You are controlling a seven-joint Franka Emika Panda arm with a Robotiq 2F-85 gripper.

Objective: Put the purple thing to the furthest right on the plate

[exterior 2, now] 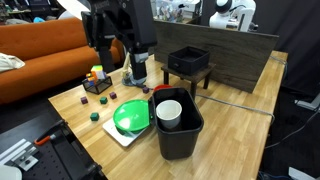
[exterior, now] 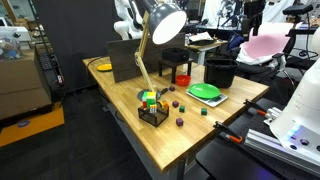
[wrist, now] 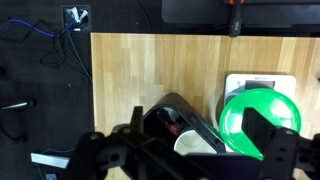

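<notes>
The gripper is held wide open above the table, with nothing grasped. The green plate is seen beside the black bucket, and a small purple block is seen on the wood, apart from the plate.

A light wooden table stood on a dark floor, with an orange sofa beyond its far edge, a grey desk lamp leaning above its top and blue cables lying beside it.

plate partly behind pincer, blocks too small
</notes>
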